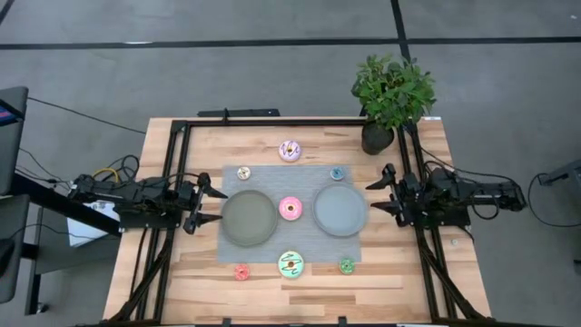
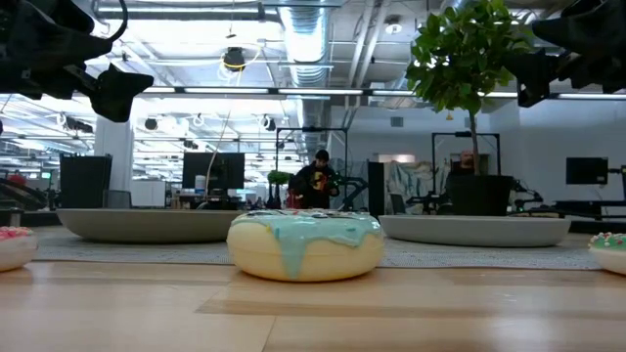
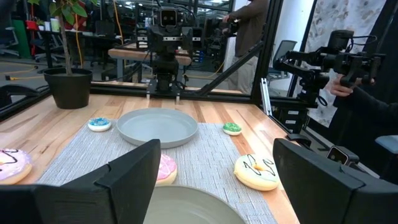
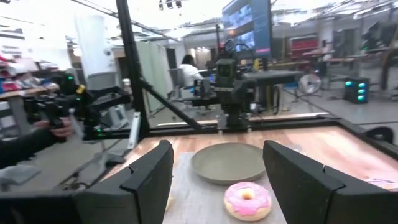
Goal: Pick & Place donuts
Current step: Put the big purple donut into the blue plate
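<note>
From above, the left tool (image 1: 212,203) and right tool (image 1: 379,193) wait spread wide and empty at opposite ends of the grey mat (image 1: 290,229). The pink donut (image 1: 290,208) lies between two grey plates (image 1: 249,217); the other donuts ring the mat.

At worktop level, the mint-green donut (image 2: 305,244) sits nearest.

Left wrist: the white-lilac donut (image 3: 12,166) lies off the mat.

High view looks straight down on table (image 1: 272,272); low view sits at tabletop level, close behind mint-green donut (image 2: 305,244); wrist views face each other across pink donut (image 4: 247,199).
</note>
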Robot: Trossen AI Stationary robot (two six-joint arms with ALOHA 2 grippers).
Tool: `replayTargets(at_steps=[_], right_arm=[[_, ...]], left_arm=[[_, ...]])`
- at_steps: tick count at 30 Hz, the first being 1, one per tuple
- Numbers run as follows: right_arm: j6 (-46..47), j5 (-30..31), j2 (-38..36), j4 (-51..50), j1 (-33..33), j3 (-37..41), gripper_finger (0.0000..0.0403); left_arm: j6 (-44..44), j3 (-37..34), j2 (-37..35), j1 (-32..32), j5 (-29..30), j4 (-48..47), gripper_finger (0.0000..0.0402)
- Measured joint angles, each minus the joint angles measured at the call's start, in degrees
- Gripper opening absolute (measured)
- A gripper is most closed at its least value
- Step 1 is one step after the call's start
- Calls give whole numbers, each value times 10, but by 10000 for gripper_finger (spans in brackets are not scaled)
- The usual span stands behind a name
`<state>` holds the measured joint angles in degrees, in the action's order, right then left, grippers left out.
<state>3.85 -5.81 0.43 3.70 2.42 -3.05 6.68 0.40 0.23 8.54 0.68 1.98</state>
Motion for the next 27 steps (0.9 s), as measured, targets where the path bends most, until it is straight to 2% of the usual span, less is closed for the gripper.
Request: replayTargets(at_steps=[5, 10, 15, 27], right_arm=[[-17, 65, 20, 7, 34, -1, 240], [-37, 97, 88, 47, 59, -13, 240], [-41, 133, 202, 48, 73, -72, 240], [-97, 135, 509, 43, 77, -257, 240]], left_arm=[[0, 0, 0, 0, 0, 0, 304], [0, 0, 0, 0, 0, 0, 304], [0, 0, 0, 0, 0, 0, 304], [0, 0, 0, 0, 0, 0, 304]])
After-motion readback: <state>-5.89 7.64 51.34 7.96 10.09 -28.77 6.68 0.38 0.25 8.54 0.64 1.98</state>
